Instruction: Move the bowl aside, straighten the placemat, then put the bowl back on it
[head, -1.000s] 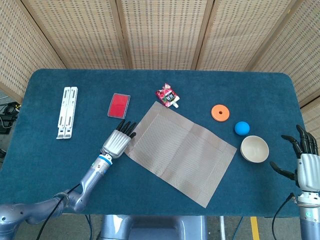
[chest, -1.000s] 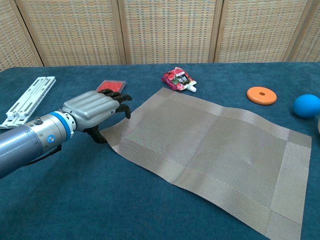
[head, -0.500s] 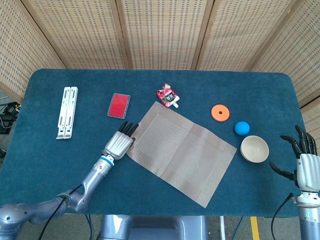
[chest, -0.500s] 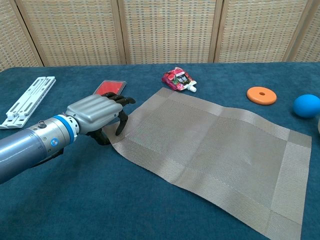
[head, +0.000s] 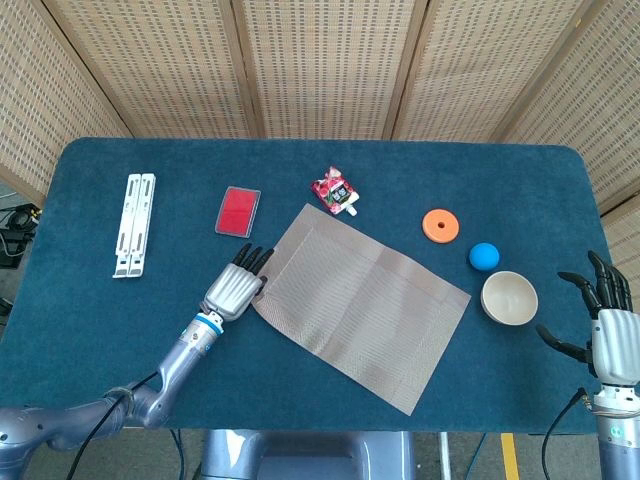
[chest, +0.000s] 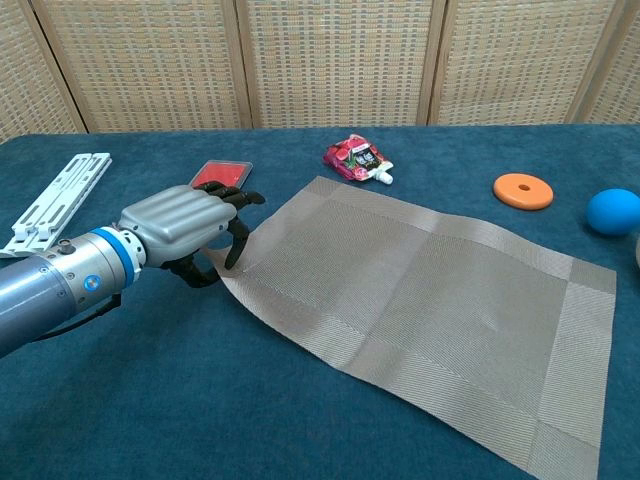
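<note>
Head view, placemat: lies skewed on the blue table, one corner near the front edge.
Left hand: fingertips pinch the mat's left corner, which is raised slightly in the chest view.
Right hand: fingers spread, holding nothing, at the table's right edge; wrist cut off by the frame.
Bowl: off the mat, just right of it, below the blue ball.
Open room: bare cloth left of the mat and along the front.
Writing: pouch print too small to read.

Bright even light, soft faint shadows, sharp focus, no glare or blur
</note>
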